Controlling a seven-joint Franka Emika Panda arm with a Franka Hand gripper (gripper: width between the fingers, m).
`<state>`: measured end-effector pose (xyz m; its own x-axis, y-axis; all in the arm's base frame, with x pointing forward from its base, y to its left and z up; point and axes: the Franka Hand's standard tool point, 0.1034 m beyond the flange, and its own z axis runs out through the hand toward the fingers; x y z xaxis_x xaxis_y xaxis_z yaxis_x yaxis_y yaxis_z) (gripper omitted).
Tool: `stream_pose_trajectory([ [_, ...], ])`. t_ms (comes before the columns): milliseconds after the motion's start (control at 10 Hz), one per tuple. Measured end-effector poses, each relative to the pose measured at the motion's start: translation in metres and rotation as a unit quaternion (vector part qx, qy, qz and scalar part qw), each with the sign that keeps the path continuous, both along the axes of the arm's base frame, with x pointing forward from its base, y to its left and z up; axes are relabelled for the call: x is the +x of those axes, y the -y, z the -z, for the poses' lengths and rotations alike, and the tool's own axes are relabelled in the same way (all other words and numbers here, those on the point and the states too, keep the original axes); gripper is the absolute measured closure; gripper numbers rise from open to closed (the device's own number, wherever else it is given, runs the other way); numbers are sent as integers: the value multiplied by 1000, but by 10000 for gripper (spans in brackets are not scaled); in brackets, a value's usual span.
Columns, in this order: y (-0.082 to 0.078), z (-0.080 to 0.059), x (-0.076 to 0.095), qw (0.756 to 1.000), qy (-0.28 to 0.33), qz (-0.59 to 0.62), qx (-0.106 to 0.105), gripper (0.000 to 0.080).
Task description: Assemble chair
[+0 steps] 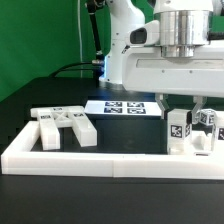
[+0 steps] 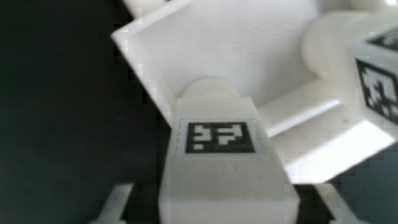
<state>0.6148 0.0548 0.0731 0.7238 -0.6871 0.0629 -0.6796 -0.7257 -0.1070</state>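
My gripper [image 1: 183,108] hangs over the chair parts at the exterior view's right. In the wrist view the gripper [image 2: 217,205] is closed on a white tagged post [image 2: 221,150], with the dark pads against both its sides. The same post [image 1: 178,128] stands upright just behind the border wall. Under and beyond it lies a large white slab [image 2: 196,50], with another tagged block [image 2: 370,80] beside it. That block [image 1: 208,122] also shows in the exterior view. More white chair parts [image 1: 62,124] lie in a cluster at the exterior view's left.
The long low white border wall [image 1: 100,160] runs along the front and up the left side. The marker board [image 1: 125,107] lies flat at the back middle. The robot's base [image 1: 125,40] and cables stand behind it.
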Motion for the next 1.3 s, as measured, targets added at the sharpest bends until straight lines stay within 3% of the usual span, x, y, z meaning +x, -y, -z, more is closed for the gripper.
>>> stream_pose_trajectory([
  [400, 0, 0, 0, 983, -6, 183, 24, 509],
  [1100, 3, -1, 0, 897, -16, 437, 56, 509],
  [1200, 3, -1, 0, 875, -18, 480, 64, 509],
  [1300, 3, -1, 0, 876, -18, 479, 64, 509],
])
